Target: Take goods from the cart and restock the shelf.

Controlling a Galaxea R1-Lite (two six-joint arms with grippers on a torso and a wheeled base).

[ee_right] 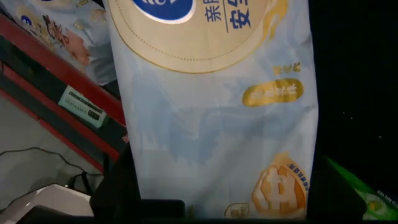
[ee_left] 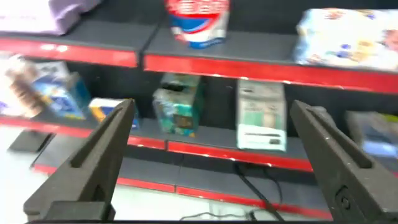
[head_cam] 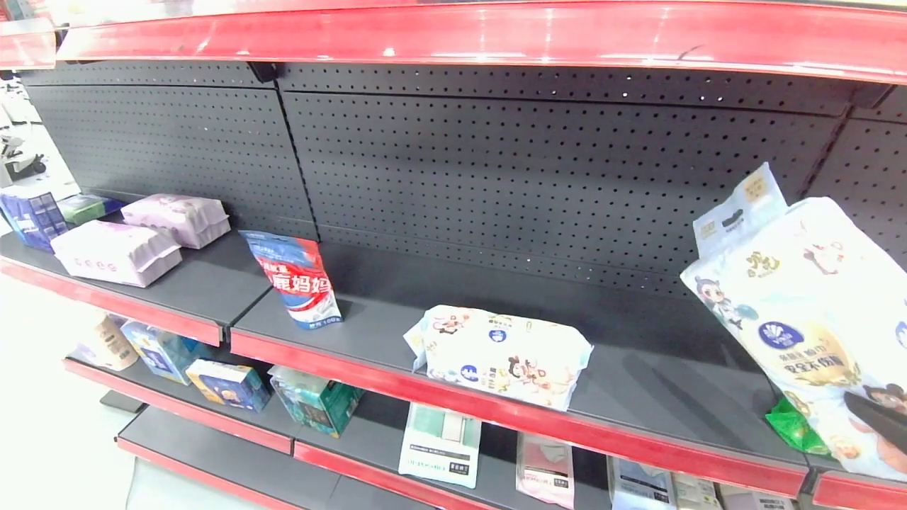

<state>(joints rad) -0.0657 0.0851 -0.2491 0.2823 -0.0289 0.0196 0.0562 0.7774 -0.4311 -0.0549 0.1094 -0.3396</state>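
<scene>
Black pegboard (head_cam: 496, 163) backs a store shelf (head_cam: 638, 368) with a dark deck and a red front edge. At the right end of this shelf the right gripper (ee_right: 224, 202) pinches a large white pack (head_cam: 801, 319) printed with cartoon figures. The pack stands tilted, its top leaning toward the pegboard and its lower end out over the red edge. Whether it rests on the deck cannot be told. The right wrist view shows the pack (ee_right: 211, 124) pressed between the gripper's two dark fingers. A small green packet (head_cam: 793, 428) lies just beside the pack's lower corner.

Near the middle of the shelf a flat printed white packet (head_cam: 499, 354) lies at the front edge, well apart from the large pack. To its left a red and blue pouch (head_cam: 297, 280) stands upright. On the next shelf section to the left lie two lilac packs (head_cam: 117, 251), with a blue box (head_cam: 32, 216) at the far end.

The left gripper (ee_left: 211, 118) is spread wide and holds nothing, its fingers (ee_left: 106, 149) facing the lower shelves. Between them show a teal box (ee_left: 177, 102) and a white and green box (ee_left: 261, 115), both standing on the shelf below.
</scene>
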